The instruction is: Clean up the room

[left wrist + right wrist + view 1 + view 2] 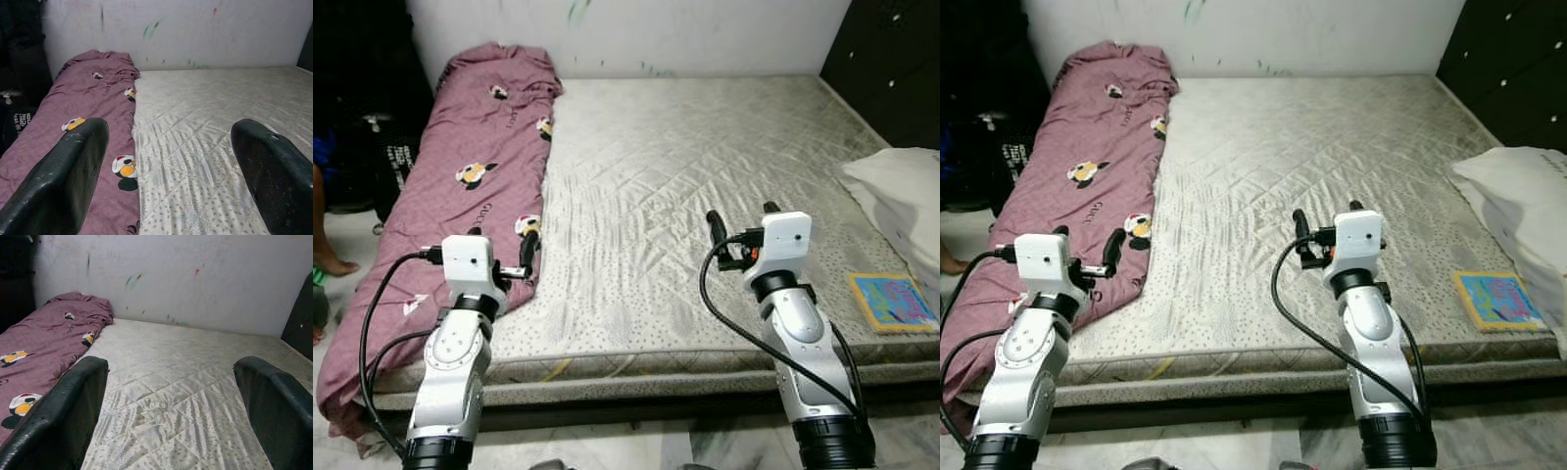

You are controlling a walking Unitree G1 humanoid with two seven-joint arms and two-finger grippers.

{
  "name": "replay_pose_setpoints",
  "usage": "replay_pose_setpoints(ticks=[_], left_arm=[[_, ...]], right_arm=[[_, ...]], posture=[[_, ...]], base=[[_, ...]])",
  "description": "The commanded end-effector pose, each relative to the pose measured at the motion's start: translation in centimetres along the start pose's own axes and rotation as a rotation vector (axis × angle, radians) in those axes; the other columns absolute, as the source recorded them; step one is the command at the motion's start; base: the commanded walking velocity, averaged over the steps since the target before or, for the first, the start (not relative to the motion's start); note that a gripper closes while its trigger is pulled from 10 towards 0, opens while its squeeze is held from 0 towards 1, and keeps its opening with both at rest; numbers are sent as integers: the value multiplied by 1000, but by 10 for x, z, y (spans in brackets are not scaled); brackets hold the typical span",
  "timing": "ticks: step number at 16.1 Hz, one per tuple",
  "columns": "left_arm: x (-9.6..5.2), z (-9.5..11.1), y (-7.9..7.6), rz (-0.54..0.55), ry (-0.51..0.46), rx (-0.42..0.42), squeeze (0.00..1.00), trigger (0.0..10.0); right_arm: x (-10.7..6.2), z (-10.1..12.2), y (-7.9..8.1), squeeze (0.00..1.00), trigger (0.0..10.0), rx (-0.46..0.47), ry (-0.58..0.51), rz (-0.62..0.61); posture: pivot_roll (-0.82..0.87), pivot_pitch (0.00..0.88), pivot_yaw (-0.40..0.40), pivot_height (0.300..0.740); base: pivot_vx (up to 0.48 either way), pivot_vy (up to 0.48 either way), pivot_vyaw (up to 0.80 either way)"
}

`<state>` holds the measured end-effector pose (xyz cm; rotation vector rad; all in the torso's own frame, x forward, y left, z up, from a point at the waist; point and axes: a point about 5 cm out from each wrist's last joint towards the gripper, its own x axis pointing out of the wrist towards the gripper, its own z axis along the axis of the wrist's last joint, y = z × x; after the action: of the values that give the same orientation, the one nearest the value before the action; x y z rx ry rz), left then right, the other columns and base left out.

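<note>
Looking down, I see my left pincer (504, 253) spread wide high above the purple blanket (480, 166); my right pincer (742, 219) hangs released over the bed (705, 147).

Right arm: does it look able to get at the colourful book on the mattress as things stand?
Probably yes. The colourful book lies flat near the mattress front edge, on the right gripper's own side, with nothing between them. Its jaws are open and hold nothing. The white pillow sits beyond it.
</note>
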<state>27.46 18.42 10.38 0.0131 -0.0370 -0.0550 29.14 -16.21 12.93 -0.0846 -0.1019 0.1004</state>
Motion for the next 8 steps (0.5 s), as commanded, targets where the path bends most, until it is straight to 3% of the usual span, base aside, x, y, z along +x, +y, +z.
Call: replay_pose_setpoints(ticks=[1, 3, 8], left_arm=[[1, 4, 0, -9, -17, 4, 0, 10000], [1, 4, 0, -6, -13, 5, 0, 10000], [2, 1, 3, 33, 9, 21, 0, 10000]], right_arm=[[2, 5, 0, 0, 10000, -5, -17, 1], [1, 4, -1, 0, 10000, -6, -16, 0], [1, 4, -1, 0, 10000, -6, -13, -2]], posture=[[-51, 0, 10, 740], [-51, 0, 11, 740], [-49, 0, 10, 740]], base=[[319, 0, 0], [298, 0, 0], [0, 0, 0]])
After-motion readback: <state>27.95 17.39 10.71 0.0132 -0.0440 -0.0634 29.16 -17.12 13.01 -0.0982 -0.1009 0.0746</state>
